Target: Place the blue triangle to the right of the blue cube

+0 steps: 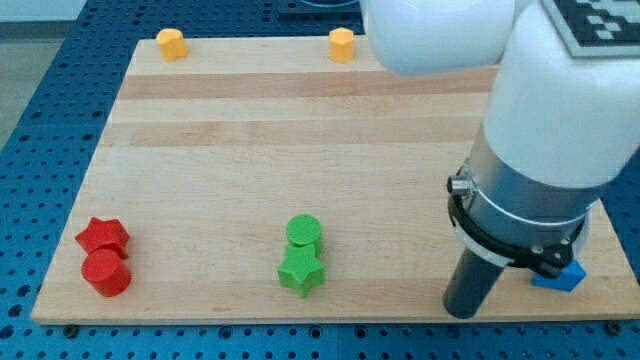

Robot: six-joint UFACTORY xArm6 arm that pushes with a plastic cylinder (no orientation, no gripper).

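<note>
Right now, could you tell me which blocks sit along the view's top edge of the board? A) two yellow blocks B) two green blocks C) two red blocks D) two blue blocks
A: two yellow blocks stand at the view's top edge of the board, while the red pair and the green pair lie near the view's bottom, and only one blue block peeks out by the arm at the view's right.

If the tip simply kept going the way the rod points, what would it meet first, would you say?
The rod points down, so my tip would meet only the board. A blue block lies to the view's right, partly hidden by the arm.
</note>
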